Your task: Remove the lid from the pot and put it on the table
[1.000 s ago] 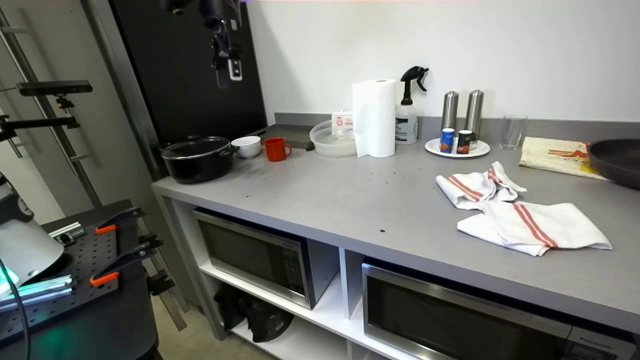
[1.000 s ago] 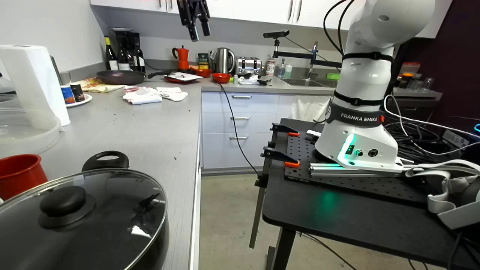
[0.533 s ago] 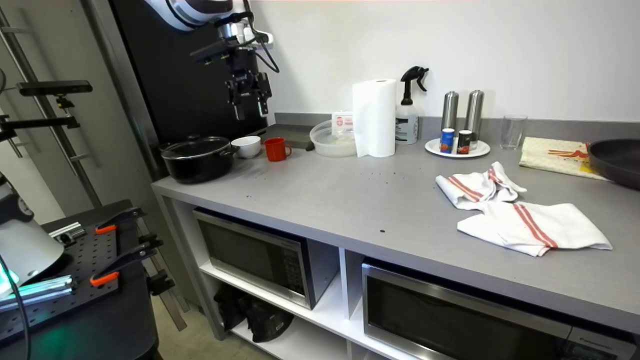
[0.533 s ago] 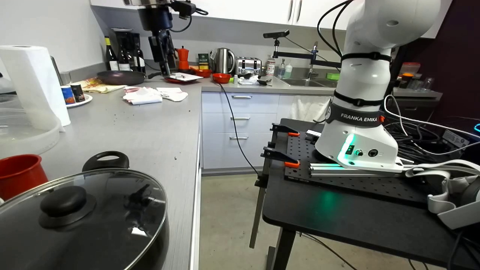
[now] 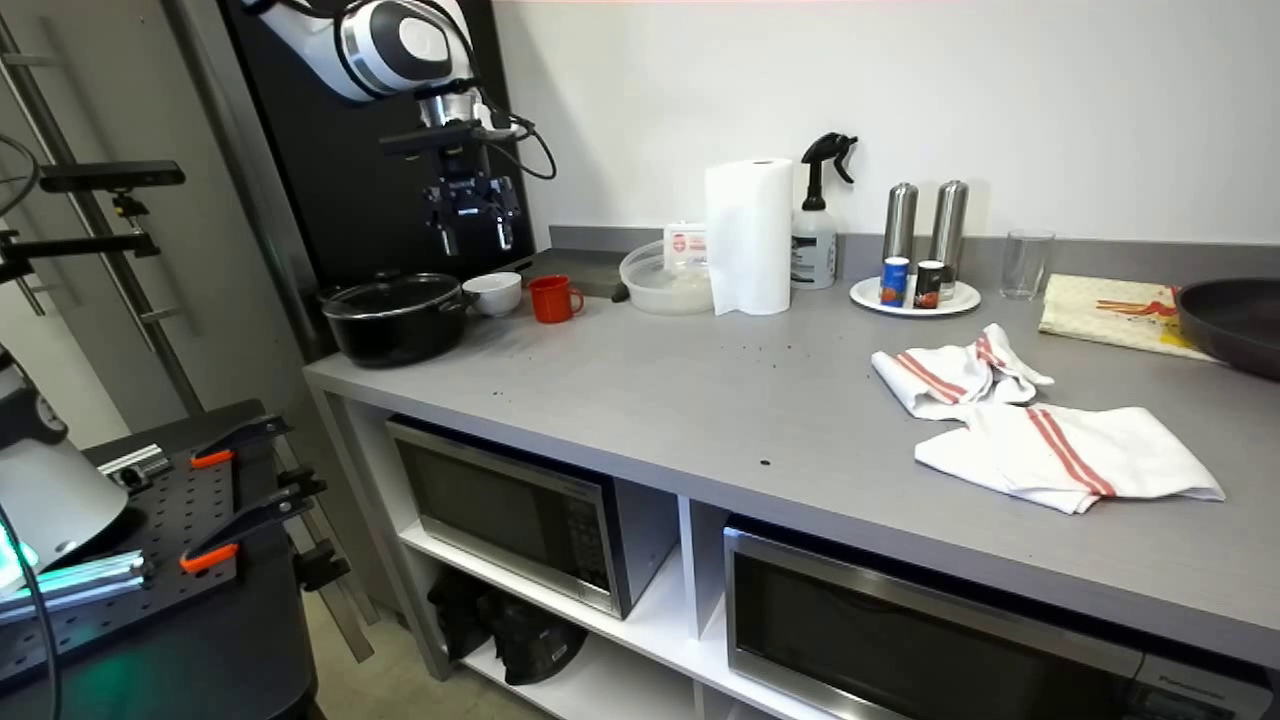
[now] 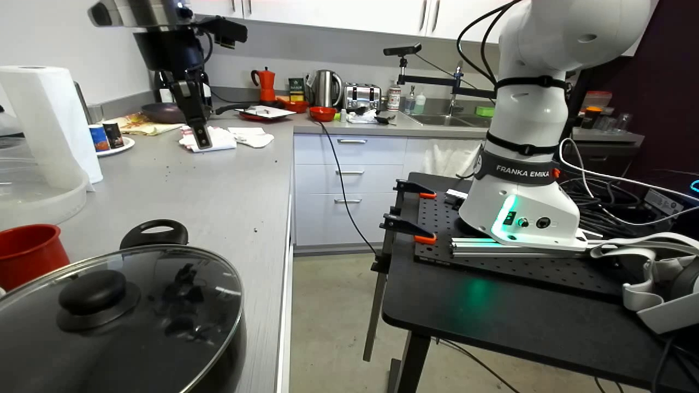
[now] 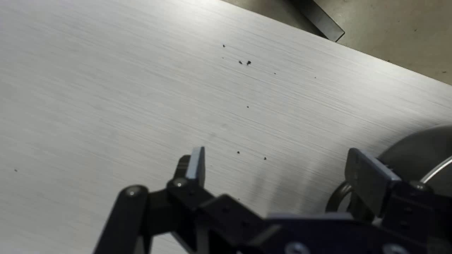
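Observation:
The black pot (image 5: 395, 338) stands on the grey counter (image 5: 650, 400) near its end; it also shows in an exterior view (image 6: 234, 349). Its glass lid (image 6: 164, 305) sits on top, with a black knob (image 6: 93, 292) in the middle. My gripper (image 5: 478, 240) is open and empty, above counter height and apart from the pot; it also shows in an exterior view (image 6: 202, 136). In the wrist view, the spread fingers (image 7: 277, 158) are over bare counter. There the pot (image 7: 416, 144) and its side handle (image 7: 337, 197) show partly behind the right finger; the knob is out of view.
A white bowl (image 5: 497, 294) and a red mug (image 5: 552, 299) stand beside the pot. A clear plastic tub (image 5: 665, 285) and a paper towel roll (image 5: 748, 240) are farther along. Striped towels (image 5: 1080, 450) lie on the counter. The counter's front edge (image 7: 335, 43) shows in the wrist view.
My gripper has come down from high up and moved closer to the pot, down and left in an exterior view. The pot and lid have not moved.

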You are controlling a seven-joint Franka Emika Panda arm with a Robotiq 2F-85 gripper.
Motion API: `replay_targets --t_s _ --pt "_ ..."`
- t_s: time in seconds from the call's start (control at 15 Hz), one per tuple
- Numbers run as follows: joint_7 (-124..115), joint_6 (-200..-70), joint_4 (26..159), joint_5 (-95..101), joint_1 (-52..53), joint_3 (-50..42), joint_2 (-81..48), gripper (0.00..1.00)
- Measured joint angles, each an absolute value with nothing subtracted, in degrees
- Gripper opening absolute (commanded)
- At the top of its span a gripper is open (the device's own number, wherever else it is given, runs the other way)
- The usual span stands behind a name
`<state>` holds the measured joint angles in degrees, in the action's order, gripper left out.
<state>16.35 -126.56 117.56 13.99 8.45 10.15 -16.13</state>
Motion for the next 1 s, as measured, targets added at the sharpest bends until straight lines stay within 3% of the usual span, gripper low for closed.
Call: replay_targets --t_s 1.0 --pt "33.1 -126.5 106.8 14.3 15.6 17.3 -30.6 1.00"
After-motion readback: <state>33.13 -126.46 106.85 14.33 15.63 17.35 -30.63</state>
